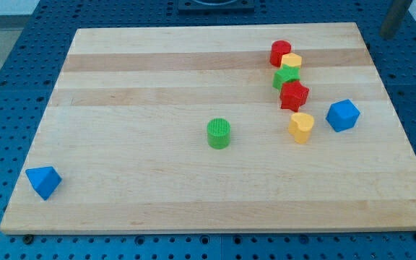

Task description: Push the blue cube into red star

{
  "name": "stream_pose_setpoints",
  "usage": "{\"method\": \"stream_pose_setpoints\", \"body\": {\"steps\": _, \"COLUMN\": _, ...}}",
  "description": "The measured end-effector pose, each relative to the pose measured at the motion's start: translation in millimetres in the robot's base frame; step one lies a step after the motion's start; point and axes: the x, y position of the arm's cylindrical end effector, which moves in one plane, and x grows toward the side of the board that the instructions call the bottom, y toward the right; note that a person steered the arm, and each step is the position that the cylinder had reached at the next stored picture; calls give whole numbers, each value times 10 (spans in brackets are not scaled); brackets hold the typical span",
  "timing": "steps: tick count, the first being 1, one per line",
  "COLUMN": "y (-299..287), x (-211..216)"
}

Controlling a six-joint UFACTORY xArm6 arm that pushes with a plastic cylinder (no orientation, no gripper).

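My tip (387, 34) sits off the board (157, 65) at the view's top right, touching nothing. The blue cube (343, 115) lies right of the red star (293, 95), apart; a yellow block (301, 127) sits just below-left.

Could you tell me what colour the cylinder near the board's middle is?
Green: the cylinder shows clearly in the camera view.

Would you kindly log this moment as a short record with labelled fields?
target block: blue cube, toward the view's right
goal: red star, up-left of the cube, apart from it
my tip: at the view's top right, off the board, far from all blocks
nearest neighbour: yellow block, left of the cube
contact: none
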Motion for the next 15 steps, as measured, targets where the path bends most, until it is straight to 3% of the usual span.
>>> {"method": "stream_pose_setpoints", "body": {"steps": 6, "y": -144, "x": 2248}}
{"method": "stream_pose_setpoints", "body": {"steps": 11, "y": -1177, "x": 2267}}
{"method": "stream_pose_setpoints", "body": {"steps": 14, "y": -981, "x": 2172}}
{"method": "stream_pose_setpoints", "body": {"steps": 15, "y": -1260, "x": 2172}}
